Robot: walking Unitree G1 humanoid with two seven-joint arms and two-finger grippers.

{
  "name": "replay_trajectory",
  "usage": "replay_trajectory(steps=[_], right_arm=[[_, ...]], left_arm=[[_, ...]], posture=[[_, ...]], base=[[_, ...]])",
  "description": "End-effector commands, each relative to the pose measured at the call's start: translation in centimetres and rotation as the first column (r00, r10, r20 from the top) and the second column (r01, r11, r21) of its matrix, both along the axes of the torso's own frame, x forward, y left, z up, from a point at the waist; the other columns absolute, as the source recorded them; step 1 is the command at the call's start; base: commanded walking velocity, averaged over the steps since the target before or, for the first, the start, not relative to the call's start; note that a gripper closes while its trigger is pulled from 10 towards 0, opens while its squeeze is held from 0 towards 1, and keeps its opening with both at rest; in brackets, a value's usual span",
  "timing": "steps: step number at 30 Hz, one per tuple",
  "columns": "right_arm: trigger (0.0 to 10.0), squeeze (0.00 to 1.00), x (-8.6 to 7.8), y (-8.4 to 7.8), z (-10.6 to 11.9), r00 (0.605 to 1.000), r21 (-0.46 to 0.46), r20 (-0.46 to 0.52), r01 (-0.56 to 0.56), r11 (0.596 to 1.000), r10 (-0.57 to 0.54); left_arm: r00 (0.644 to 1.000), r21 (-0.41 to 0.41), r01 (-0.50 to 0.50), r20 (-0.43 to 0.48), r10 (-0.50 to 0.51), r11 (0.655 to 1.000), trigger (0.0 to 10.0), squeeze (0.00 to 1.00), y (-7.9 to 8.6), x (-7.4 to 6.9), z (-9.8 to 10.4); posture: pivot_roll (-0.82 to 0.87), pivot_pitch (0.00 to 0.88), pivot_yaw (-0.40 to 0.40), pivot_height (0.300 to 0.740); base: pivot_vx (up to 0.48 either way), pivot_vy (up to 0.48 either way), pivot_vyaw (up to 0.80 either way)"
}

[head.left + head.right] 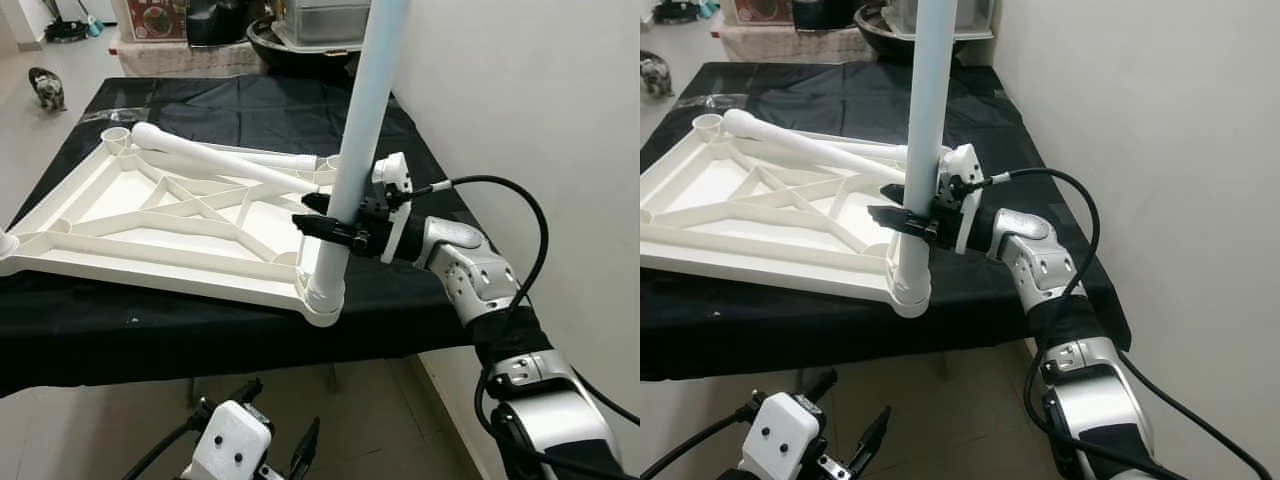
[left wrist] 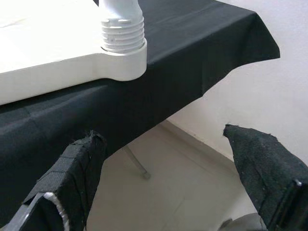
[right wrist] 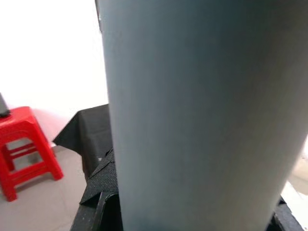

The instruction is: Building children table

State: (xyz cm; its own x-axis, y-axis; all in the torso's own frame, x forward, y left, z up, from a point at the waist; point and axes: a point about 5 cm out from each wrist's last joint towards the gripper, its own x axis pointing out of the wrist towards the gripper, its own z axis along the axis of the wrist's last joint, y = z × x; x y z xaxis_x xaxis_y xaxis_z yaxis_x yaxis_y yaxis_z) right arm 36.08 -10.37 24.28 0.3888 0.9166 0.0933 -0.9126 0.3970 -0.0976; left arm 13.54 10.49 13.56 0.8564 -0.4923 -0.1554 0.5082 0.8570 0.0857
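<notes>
A white children's table top (image 1: 150,215) lies upside down on a table covered with black cloth (image 1: 250,110). One pale leg (image 1: 360,130) stands upright in the near right corner socket (image 1: 322,300); its threaded end (image 2: 121,29) sits in that socket. My right gripper (image 1: 325,215) is shut on this leg a little above the socket, one finger on each side. A second white leg (image 1: 220,160) lies loose across the top's ribs. My left gripper (image 1: 275,420) hangs open in front of the table's front edge, holding nothing.
A white wall (image 1: 520,90) runs close along the right of the table. A small animal (image 1: 46,88) stands on the floor at the far left. Boxes and a bowl (image 1: 300,30) crowd the back. A red stool (image 3: 24,144) stands on the floor.
</notes>
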Motion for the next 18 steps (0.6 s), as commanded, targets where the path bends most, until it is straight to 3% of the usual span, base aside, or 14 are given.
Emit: replay_trajectory(steps=[1, 7, 12, 17, 18], right_arm=[[10.0, 0.00, 0.6, -0.9, -0.5, 0.995, -0.026, -0.001, 0.095, 0.995, -0.095], [10.0, 0.00, -0.1, -0.3, -1.0, 0.999, -0.022, -0.030, 0.022, 1.000, -0.022], [10.0, 0.00, -0.1, 0.4, -1.8, 0.998, -0.031, -0.041, 0.051, 0.998, -0.052], [10.0, 0.00, 0.2, 0.7, -2.6, 0.983, -0.008, -0.074, 0.170, 0.985, -0.170], [10.0, 0.00, 0.5, 0.4, -2.9, 0.965, -0.001, -0.094, 0.244, 0.970, -0.243]], left_arm=[[1.000, 0.013, 0.008, -0.013, -0.008, 1.000, 10.0, 0.00, -0.1, -0.1, -0.4], [1.000, 0.016, 0.003, -0.011, -0.003, 1.000, 10.0, 0.00, -0.1, -0.1, -0.5], [1.000, 0.019, 0.002, -0.007, -0.002, 1.000, 10.0, 0.00, -0.2, 0.0, -0.6], [1.000, 0.025, -0.007, 0.000, 0.007, 1.000, 10.0, 0.00, -0.1, 0.1, -0.6], [1.000, 0.025, -0.008, 0.000, 0.008, 1.000, 10.0, 0.00, -0.1, 0.2, -0.6]], posture=[[0.15, 0.140, -0.098, 0.740], [0.15, 0.133, -0.101, 0.740], [0.15, 0.131, -0.105, 0.740], [0.15, 0.131, -0.104, 0.740], [0.14, 0.132, -0.101, 0.740]], base=[[0.000, 0.000, 0.00], [0.000, 0.000, 0.00], [0.000, 0.000, 0.00], [0.000, 0.000, 0.00], [0.000, 0.000, 0.00]])
